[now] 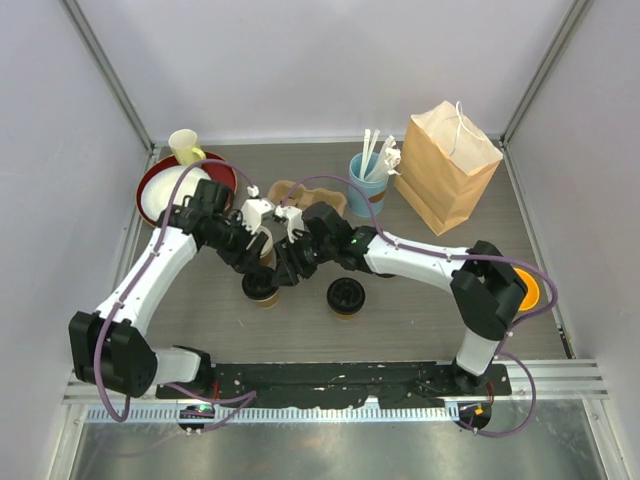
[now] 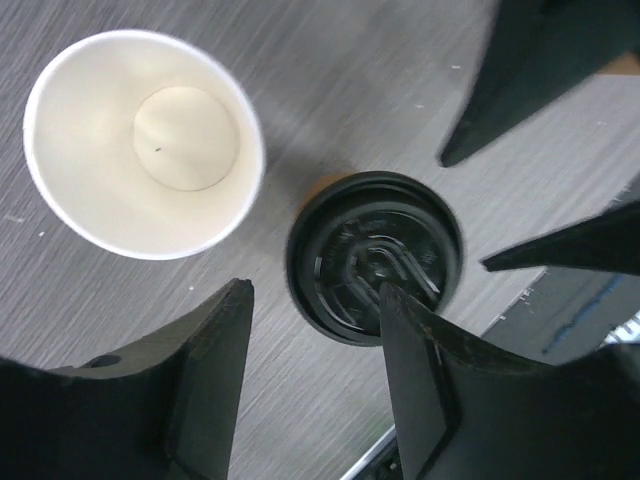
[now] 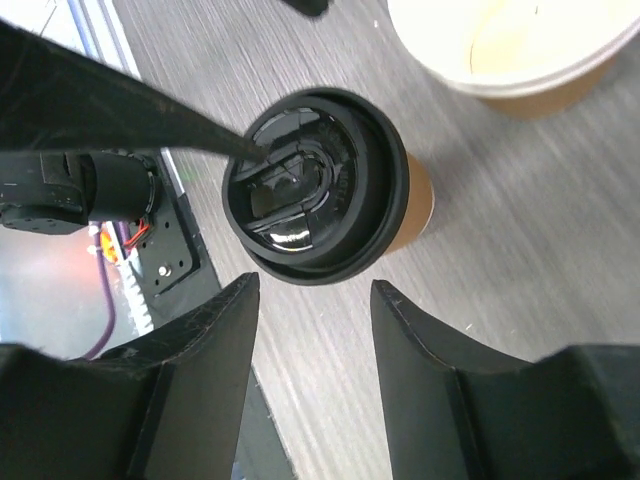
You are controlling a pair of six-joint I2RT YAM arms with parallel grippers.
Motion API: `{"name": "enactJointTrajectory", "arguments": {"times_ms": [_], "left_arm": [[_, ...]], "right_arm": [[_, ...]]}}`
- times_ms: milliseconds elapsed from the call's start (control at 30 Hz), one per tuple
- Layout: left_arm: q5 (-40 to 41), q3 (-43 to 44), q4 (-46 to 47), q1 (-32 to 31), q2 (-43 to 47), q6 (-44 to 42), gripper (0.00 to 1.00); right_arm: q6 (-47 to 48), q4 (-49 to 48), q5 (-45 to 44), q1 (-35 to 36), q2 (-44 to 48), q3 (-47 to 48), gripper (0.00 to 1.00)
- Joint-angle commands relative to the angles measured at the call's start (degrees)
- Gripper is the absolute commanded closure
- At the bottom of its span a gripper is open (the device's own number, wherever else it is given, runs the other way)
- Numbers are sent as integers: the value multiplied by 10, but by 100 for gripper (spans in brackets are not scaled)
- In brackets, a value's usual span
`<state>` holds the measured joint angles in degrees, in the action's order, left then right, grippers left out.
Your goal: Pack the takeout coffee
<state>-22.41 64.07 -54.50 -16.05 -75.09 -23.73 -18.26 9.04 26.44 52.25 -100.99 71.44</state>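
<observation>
One takeout coffee, a tan cup with a black sip lid (image 1: 260, 291), stands near the table's middle. It shows in the left wrist view (image 2: 372, 255) and in the right wrist view (image 3: 315, 185). A second lidded cup (image 1: 345, 298) stands to its right. My left gripper (image 1: 258, 262) is open and empty just above the first cup, whose lid lies beside its right finger (image 2: 425, 380). My right gripper (image 1: 287, 268) is open and empty over the same cup (image 3: 312, 292). Neither touches it.
A lidless tan cup with white inside (image 2: 145, 140) stands right behind the lidded one. A cardboard cup carrier (image 1: 300, 196), a blue cup of utensils (image 1: 366, 185) and a brown paper bag (image 1: 447, 165) are at the back. A red plate (image 1: 150, 185) is at back left.
</observation>
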Motion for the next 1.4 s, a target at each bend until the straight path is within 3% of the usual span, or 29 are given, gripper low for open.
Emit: {"name": "enactJointTrajectory", "arguments": {"times_ms": [0, 100, 200, 300, 433, 700, 833, 1000, 1367], "left_arm": [[-135, 22, -87, -22, 28, -50, 40], [-143, 18, -80, 8, 24, -13, 37], [-154, 13, -69, 56, 21, 11, 37], [-162, 10, -61, 87, 21, 29, 35], [-167, -3, -62, 94, 21, 28, 33], [-196, 2, -90, 139, 12, -3, 33], [-186, -3, -71, 156, 0, 19, 33], [-172, -25, -28, 157, -6, 57, 33], [-176, -37, 7, 154, -27, 59, 33]], "right_arm": [[122, -191, 20, 26, 54, -12, 45], [301, -170, 51, 51, 64, -23, 42], [425, -141, 110, 50, 57, -10, 38], [522, -90, 163, 51, 41, 10, 33], [650, -4, 166, 59, 22, 31, 27], [714, 33, 131, 63, 23, 28, 24], [757, 15, 65, 80, 14, 15, 25], [778, -16, 26, 92, 9, 5, 27], [821, 12, -34, 116, -16, 0, 32]]}}
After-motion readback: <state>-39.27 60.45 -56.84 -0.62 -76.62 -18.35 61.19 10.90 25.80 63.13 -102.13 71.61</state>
